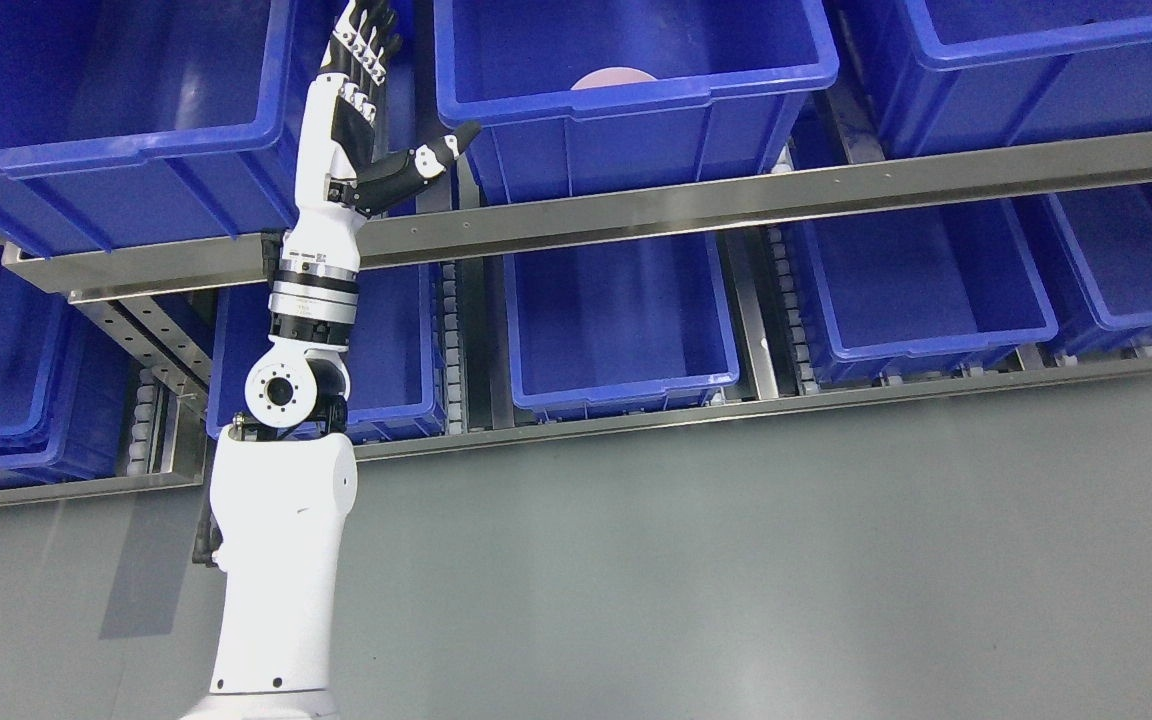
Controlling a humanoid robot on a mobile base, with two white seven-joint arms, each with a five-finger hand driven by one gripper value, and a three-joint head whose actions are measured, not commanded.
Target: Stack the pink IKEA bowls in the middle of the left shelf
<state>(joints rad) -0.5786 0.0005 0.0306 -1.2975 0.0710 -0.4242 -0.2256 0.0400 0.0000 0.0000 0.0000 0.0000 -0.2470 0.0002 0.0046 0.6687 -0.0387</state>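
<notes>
A pink bowl (613,78) shows only as a sliver of rim inside the blue bin (636,110) at the middle of the upper shelf. My left arm rises from the bottom left, and its hand (376,90) is raised in the gap between the left bin (116,130) and the middle bin. The fingers point up and the thumb sticks out to the right toward the middle bin's front left corner. The hand is open and holds nothing. It stands left of the bowl, apart from it.
A steel shelf rail (736,200) runs across under the upper bins. Blue bins fill the lower shelf, among them one at the middle (626,330) and one at the right (926,290). Grey floor (736,560) lies below.
</notes>
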